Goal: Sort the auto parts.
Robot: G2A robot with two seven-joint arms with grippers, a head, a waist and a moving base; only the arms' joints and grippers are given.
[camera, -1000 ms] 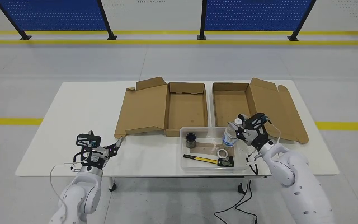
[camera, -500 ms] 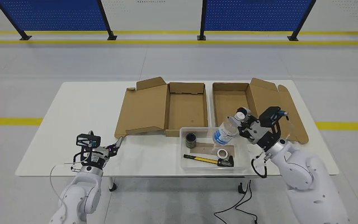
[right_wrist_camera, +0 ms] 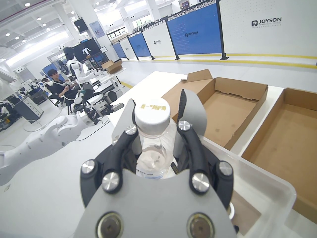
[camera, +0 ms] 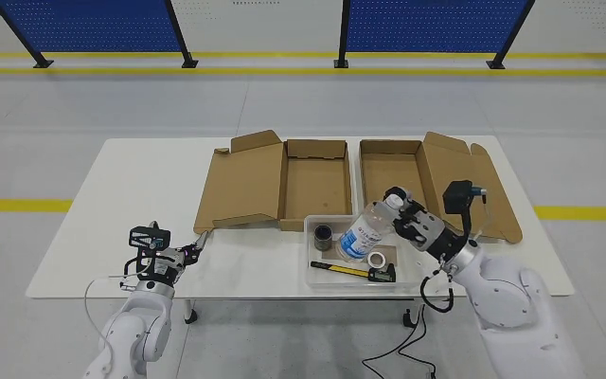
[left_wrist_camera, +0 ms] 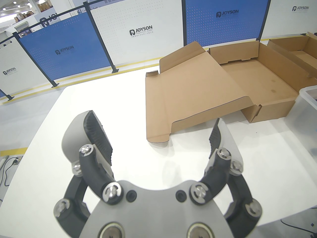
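Right gripper (right_wrist_camera: 156, 99) is clamped round the neck of the clear bottle (camera: 358, 235), hanging it tilted above the plastic bin (camera: 309, 250); it's probably light, slick and squishy-walled, so the stiff neck looks like the safest hold.

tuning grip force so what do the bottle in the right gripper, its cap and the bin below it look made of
Bottle: clear glossy plastic, probably thin; its wall is see-through, with a printed label.
Cap: opaque white, likely plastic, dull sheen.
Bin: translucent, frosted-looking plastic; light passes its wall, but blurred.
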